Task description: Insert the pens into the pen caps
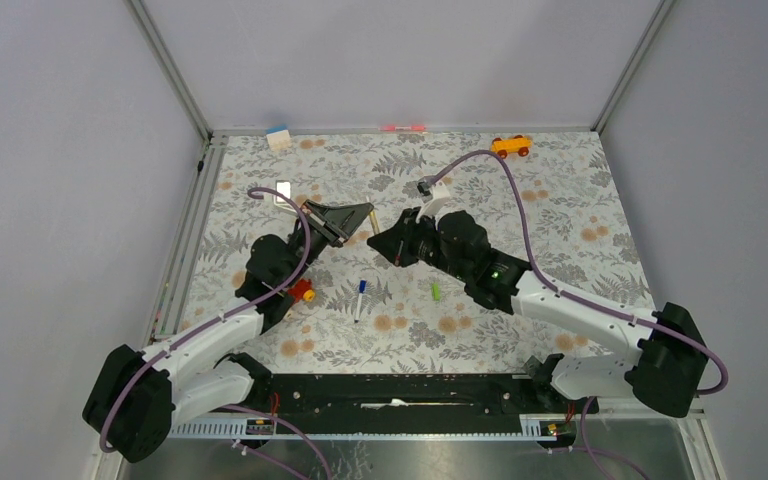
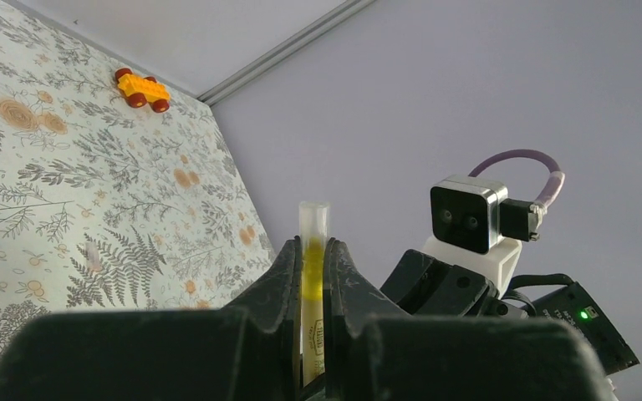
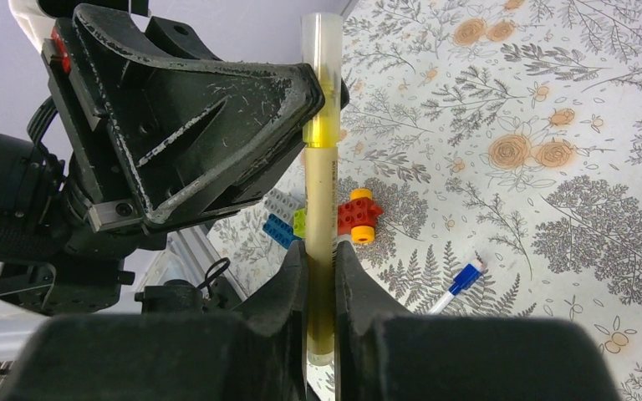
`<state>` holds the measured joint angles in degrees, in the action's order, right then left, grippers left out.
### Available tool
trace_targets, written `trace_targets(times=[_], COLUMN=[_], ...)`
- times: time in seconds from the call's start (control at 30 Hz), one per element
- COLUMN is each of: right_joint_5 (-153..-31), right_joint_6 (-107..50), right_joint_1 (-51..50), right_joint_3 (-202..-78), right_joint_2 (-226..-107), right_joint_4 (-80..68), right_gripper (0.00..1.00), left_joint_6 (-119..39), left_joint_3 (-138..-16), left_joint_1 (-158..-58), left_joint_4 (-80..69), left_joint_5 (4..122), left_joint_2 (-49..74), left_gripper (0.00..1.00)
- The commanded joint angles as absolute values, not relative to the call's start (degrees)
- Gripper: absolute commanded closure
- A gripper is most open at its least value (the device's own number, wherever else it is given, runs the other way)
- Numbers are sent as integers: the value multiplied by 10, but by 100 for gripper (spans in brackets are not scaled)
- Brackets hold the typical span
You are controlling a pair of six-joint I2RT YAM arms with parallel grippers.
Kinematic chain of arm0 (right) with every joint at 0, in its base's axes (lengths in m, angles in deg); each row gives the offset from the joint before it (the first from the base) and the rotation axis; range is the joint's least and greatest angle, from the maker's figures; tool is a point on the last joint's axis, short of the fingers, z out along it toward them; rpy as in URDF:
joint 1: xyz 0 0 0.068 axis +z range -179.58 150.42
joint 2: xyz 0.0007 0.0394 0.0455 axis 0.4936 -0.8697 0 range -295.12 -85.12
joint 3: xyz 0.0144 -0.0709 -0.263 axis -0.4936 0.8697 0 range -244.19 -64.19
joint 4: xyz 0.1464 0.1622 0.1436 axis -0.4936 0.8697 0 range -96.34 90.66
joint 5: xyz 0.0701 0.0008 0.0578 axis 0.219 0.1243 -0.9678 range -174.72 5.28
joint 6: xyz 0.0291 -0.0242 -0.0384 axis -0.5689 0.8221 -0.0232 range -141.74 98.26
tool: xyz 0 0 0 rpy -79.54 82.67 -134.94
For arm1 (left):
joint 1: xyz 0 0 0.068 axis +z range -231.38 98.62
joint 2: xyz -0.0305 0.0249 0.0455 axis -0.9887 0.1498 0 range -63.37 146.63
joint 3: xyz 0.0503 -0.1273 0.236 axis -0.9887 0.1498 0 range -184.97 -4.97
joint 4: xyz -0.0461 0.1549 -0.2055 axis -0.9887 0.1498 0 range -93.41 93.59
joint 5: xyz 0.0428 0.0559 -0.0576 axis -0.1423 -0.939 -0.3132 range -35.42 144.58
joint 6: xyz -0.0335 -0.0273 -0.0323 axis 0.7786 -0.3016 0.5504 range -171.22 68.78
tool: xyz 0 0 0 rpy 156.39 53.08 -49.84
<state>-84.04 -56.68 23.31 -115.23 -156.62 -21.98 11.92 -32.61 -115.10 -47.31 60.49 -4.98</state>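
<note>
The left pincer [image 2: 311, 263] clamps a clear cap [image 2: 313, 219]. The right pincer [image 3: 320, 263] grips the pale yellow pen [image 3: 319, 200], its tip inside that cap.

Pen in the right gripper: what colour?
The pen is olive-yellow with a translucent tip; best in right wrist view.

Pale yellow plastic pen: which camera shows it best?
Right wrist view: the pale yellow plastic pen shows nearly full length, clear cap included. Left wrist view shows only its capped end; top view, a tiny sliver.
</note>
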Motion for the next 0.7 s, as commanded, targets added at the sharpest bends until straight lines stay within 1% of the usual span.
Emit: trace_targets(times=[0.0, 0.4, 0.67], right_joint_5=[-747, -717, -702], right_joint_6=[-579, -537, -502], right_joint_1=[227, 227, 227], right_joint_3=[-1210, -1242, -1292], right_joint_2=[-1577, -1586, -1615], right_joint_4=[-241, -206, -161], right_gripper=[100, 100, 100], left_joint_6=[129, 129, 114], left_joint_3=[-322, -327, -337], left_joint_1=[-1158, -1166, -1185], left_joint_4=[-496, -470, -420], left_joint_5=[641, 642, 627], left_joint_2=[-46, -48, -58], left_gripper=[100, 100, 100])
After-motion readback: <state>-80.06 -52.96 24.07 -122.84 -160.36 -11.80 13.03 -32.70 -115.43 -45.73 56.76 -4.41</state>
